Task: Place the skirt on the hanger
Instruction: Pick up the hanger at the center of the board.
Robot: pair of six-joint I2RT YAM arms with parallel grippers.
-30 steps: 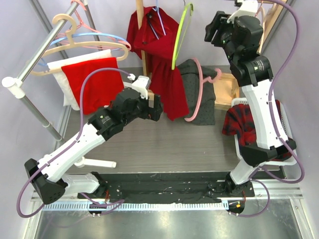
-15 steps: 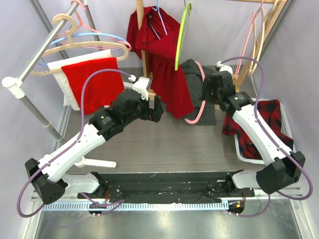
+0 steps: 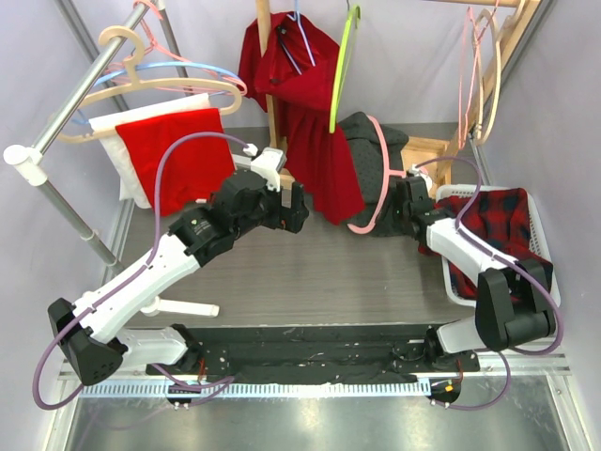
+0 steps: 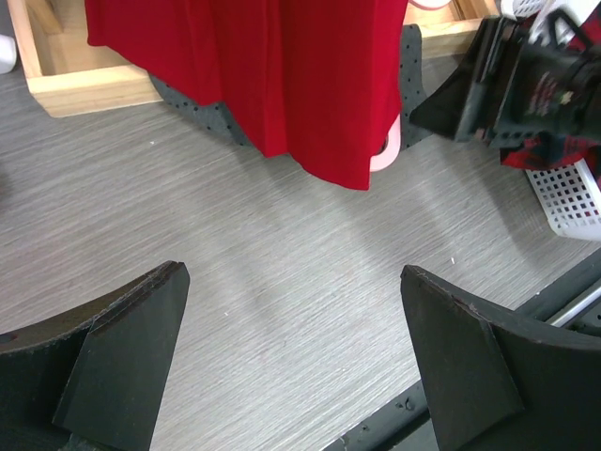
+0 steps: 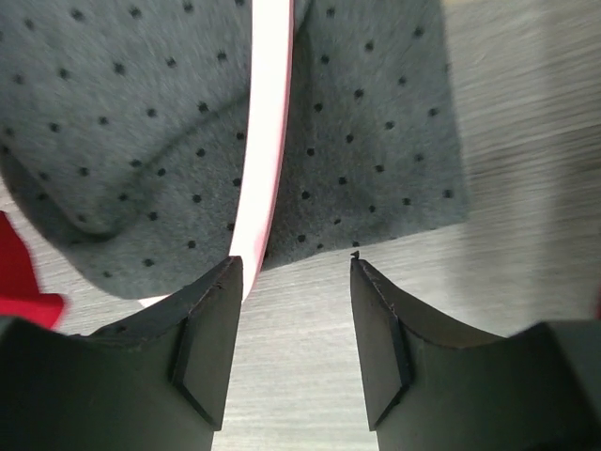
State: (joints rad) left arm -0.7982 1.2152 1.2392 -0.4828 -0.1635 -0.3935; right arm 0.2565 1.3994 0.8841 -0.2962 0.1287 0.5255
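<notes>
**Reaching for a Skirt Not Yet Hung**

The right gripper (image 5: 293, 268) hangs low over the hem of the grey dotted skirt (image 5: 376, 122). The skirt lies rumpled on the table (image 3: 282, 272), just beside a hanging red garment (image 4: 282, 75). A pink hanger (image 5: 268, 113) lies across the cloth. The gripper's fingers are spread, one just beside the hanger's bar and the other over the fabric, and they pinch nothing. The left gripper (image 4: 291, 272) hovers well apart over bare tabletop, its fingers spread wide and empty. By the look of things the work is barely begun: the hanger only rests on the skirt, and whether any of it is threaded through cannot be told. Gripping, fitting the waist and lifting all appear to remain.
</notes>
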